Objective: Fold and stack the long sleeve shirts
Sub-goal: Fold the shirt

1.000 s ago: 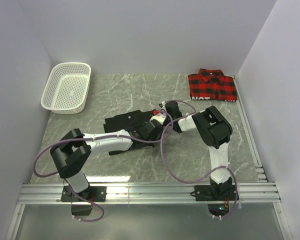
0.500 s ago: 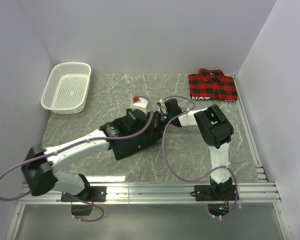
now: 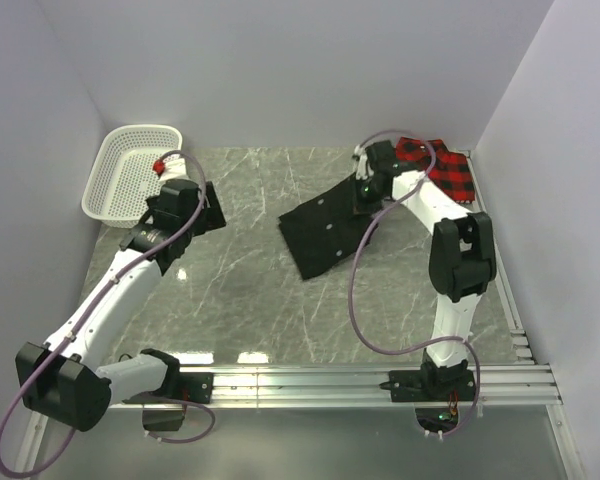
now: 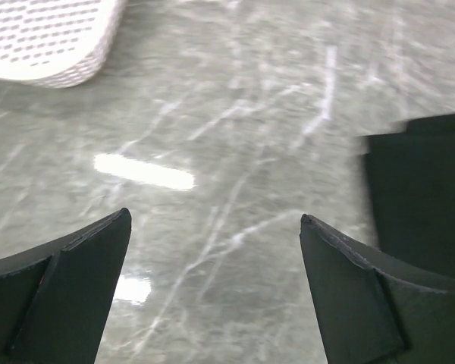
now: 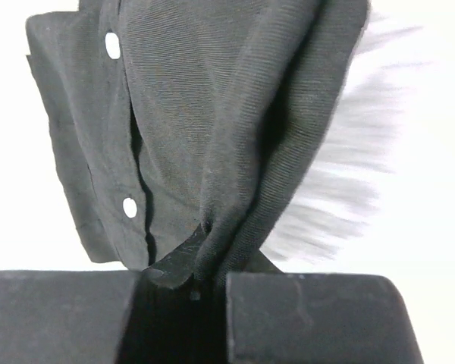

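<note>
The right pincer (image 5: 183, 277) is clamped on a gathered fold of the black shirt (image 5: 205, 114), two pale buttons showing just beyond its fingers; a second ago it stood partly open over the middle of the counter (image 3: 250, 290), and it has since closed and travelled to the far right, so it now sits just beside the plaid shirt (image 3: 445, 170). The black shirt has gone with it: earlier a bunched heap under both arms at mid-counter, it is now drawn out into a broad slanting panel right of centre, its far end in the pincer and its near end trailing toward the left; how much of it is lifted off the counter cannot be told. The left pincer (image 4: 214, 220), shut a second ago and down at the shirt, now stands wide with nothing between its fingers, and its arm has swung away to the far left, close to the white basket (image 3: 130, 175). From its wrist view bare counter lies below, the basket's corner at upper left and an edge of the black shirt at the right, well apart from the fingers. The plaid shirt stays folded in the far right corner, now partly covered by the right arm, and the basket has not moved
</note>
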